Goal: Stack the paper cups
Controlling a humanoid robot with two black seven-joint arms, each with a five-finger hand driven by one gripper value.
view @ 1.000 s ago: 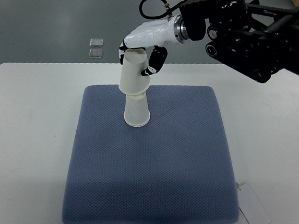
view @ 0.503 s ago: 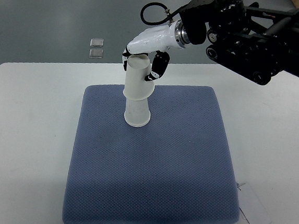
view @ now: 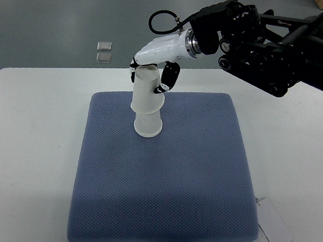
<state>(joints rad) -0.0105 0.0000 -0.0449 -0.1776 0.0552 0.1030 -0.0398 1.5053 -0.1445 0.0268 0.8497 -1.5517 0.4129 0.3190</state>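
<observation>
Right hand (view: 155, 61): white shell with black finger joints, reaching in from the upper right on a black arm (view: 270, 45); fingers (view: 168, 79) wrapped around the upper part of the top cup, thumb side on the cup's right.
Top cup (view: 147, 88): white paper cup, upside down, base uppermost, slipped over the lower cup; leaning a little, held in the hand's grasp.
Lower cup (view: 147, 125): white paper cup, also upside down, wide rim resting on the pad; only its lower portion showing beneath the top cup.
Pad (view: 161, 183): blue textured mat covering the middle of the table; cup stack standing near its far edge, slightly left of centre.
Table (view: 29, 143): white top, bare on both sides of the pad.
Paper slip (view: 274, 221): pale sheet lying at the pad's near right corner, partly over the table edge.
Floor tiles (view: 103, 51): two small pale squares on the grey floor beyond the table, well apart from the cups.
Left hand: out of the shot.
</observation>
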